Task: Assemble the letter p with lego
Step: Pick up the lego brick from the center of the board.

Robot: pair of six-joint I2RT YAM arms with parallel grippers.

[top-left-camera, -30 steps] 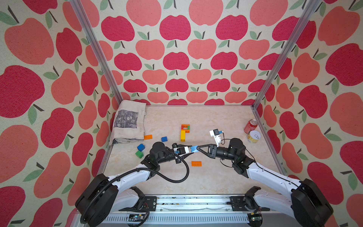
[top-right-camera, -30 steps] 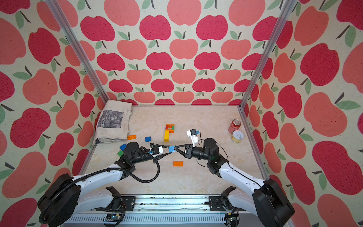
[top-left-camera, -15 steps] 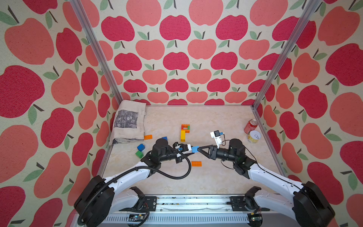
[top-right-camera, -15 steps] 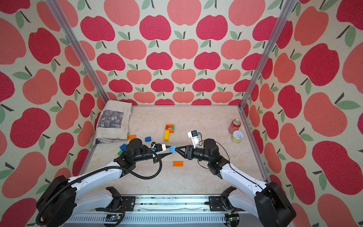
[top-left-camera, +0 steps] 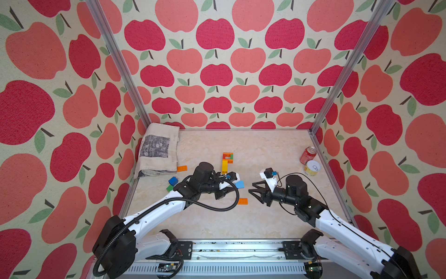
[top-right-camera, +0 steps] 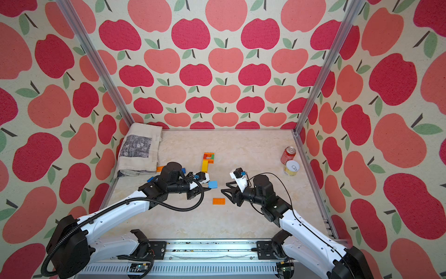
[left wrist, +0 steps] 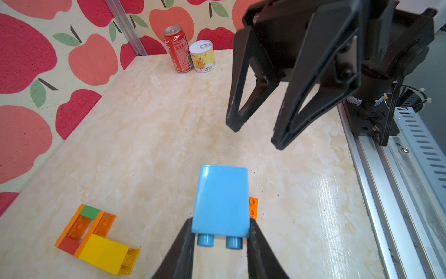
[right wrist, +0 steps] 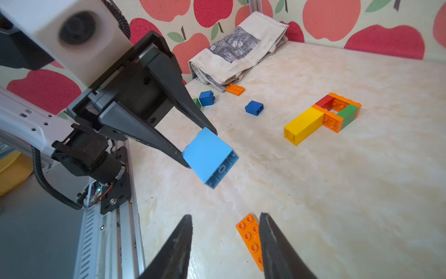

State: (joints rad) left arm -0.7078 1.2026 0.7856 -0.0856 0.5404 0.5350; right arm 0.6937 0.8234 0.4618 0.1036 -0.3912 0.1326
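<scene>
My left gripper point(left wrist: 220, 224) is shut on a light blue lego brick point(left wrist: 222, 203), gripping its studded end and holding it above the table; the brick point(top-left-camera: 239, 184) also shows in both top views. My right gripper point(right wrist: 225, 216) faces it a short way off, open with nothing between its fingers. Below that gap an orange flat plate point(right wrist: 249, 239) lies on the table. Farther back lies a joined piece point(top-left-camera: 226, 160) of yellow, orange, red and green bricks.
Loose blue point(right wrist: 254, 108), blue point(right wrist: 206, 98), green point(top-left-camera: 169, 188) and orange point(right wrist: 234, 89) bricks lie near a folded cloth point(top-left-camera: 158, 149) at the back left. A red soda can point(top-left-camera: 308, 155) and a yellow tin point(top-left-camera: 311, 167) stand by the right wall. A metal rail point(top-left-camera: 217, 248) runs along the front.
Both grippers met at the light blue brick a second ago. My right gripper has opened, let go and backed off to the right; the left still holds the brick.
</scene>
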